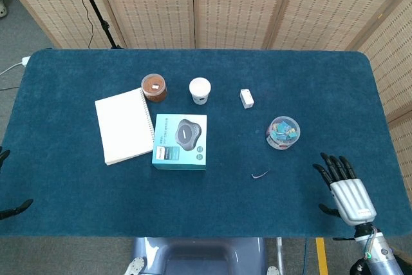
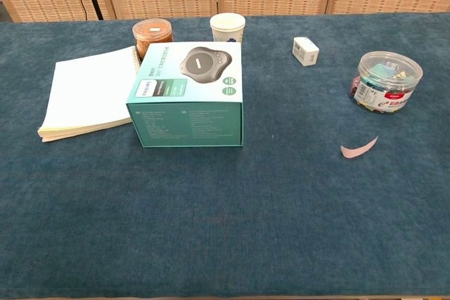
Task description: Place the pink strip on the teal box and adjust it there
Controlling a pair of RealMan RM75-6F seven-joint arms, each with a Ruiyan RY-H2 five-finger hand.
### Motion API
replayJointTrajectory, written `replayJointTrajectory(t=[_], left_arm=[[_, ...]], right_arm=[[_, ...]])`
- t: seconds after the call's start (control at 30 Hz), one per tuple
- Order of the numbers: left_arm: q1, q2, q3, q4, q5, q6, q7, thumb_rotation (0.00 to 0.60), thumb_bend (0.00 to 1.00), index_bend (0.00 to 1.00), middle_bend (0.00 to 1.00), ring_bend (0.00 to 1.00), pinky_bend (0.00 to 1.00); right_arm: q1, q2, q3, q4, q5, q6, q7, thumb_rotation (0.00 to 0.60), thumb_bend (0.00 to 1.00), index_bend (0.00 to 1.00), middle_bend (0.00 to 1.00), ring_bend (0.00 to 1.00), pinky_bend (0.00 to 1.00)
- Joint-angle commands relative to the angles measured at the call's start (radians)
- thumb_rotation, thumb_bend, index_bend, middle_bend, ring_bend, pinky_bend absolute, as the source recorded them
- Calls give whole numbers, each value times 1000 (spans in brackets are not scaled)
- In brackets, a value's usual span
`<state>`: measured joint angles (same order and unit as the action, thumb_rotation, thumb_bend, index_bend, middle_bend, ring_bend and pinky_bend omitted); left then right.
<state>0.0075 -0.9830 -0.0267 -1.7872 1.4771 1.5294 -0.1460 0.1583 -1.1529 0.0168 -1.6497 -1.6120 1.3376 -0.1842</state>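
Note:
The pink strip (image 1: pixel 260 174) (image 2: pixel 359 147) lies curled on the blue cloth, to the right of the teal box (image 1: pixel 180 141) (image 2: pixel 188 94). My right hand (image 1: pixel 344 186) hovers over the table's near right part, fingers spread, holding nothing, well right of the strip. Only the fingertips of my left hand (image 1: pixel 11 210) show at the left edge of the head view, apart from the box and holding nothing. Neither hand appears in the chest view.
A white notebook (image 1: pixel 125 125) lies left of the box. Behind it stand a brown-lidded jar (image 1: pixel 154 87) and a white cup (image 1: pixel 200 90). A small white block (image 1: pixel 246 98) and a clear tub of clips (image 1: pixel 283 132) sit to the right.

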Motion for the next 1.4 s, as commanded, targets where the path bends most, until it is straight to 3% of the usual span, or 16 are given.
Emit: replayJointTrajectory(t=[0.03,0.33,0.7,0.97,1.4], left_arm=[[-8,5,-7,-7,-13,-12,6,600,0,0,0,0,0],[-8,7,-7,-9,-13,-13,5,600,0,0,0,0,0],[-5,9,-1,-4,-1,-9,-13,600,0,0,0,0,0],[-3,6,1,-4,1,-7,-10,600,0,0,0,0,0],[-7,8,-2,-6,-10,-16,-12,600,0,0,0,0,0]], right_arm=[[54,-43,5,37,-13,-61,-12,600,0,196,0,0,0],[120,-108,27,80,-10,-120,-43,600,150,286,0,0,0],[186,-183,44,106,-23,-155,-113,600,157,308,0,0,0],[252,-247,49,173,-40,-196,-127,600,211,344,0,0,0],[329,-336,60,287,21,-282,-115,600,315,374,0,0,0]])
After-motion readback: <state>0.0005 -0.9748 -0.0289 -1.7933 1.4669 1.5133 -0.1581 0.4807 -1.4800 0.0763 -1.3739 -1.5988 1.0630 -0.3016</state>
